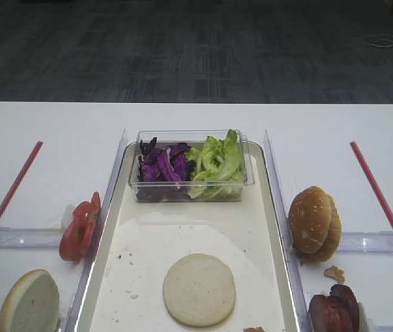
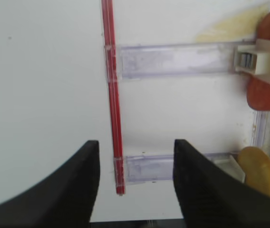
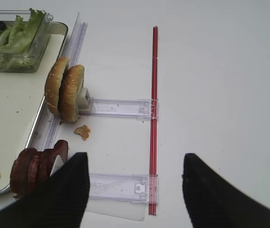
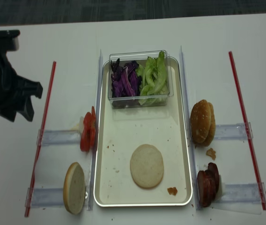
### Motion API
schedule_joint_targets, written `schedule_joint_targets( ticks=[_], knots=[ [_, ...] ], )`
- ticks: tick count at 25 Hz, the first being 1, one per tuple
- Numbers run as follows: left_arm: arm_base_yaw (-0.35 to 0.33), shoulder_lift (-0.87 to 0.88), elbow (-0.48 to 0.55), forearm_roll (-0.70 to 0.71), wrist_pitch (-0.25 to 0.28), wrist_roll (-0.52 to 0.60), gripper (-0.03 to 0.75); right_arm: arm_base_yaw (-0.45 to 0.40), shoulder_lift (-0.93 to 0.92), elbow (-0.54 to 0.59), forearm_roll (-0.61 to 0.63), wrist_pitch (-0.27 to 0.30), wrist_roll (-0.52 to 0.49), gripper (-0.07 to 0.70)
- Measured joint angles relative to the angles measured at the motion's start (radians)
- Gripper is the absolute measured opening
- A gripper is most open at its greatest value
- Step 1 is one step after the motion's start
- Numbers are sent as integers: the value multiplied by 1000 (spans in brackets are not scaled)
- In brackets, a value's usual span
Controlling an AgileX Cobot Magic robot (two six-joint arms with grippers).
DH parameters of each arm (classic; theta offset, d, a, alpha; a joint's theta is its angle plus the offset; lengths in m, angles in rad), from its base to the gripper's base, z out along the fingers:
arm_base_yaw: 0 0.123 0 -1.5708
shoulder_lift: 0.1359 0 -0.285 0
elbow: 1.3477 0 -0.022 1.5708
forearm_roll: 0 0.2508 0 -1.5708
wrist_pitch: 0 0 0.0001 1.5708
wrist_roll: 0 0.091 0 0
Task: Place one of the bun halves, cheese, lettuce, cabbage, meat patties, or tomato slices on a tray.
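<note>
Exterior high: bun half (image 1: 199,289) lies flat on tray (image 1: 255,228); placement looks done, next ingredient pending. Right wrist: right gripper (image 3: 135,190) spread, empty, beside meat patties (image 3: 36,167). Left wrist: left gripper (image 2: 135,183) spread, empty, near tomato slices (image 2: 268,71). Next move needs a descent onto one stack.

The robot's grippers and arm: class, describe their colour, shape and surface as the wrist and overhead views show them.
Both grippers are matte black. The right gripper shows two broad fingers with curved outer edges and no markings. The left gripper looks alike: two wide, smooth black fingers tapering upward. Overhead, the left arm is a blocky, angular black housing. No cables or labels are visible.
</note>
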Motion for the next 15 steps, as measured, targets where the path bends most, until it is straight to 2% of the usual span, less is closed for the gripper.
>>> schedule_joint_targets(
  ticks=[15],
  knots=[
    [0,-318,199,-25,3,9,335,0,0,0,0,0,0,477]
  ],
)
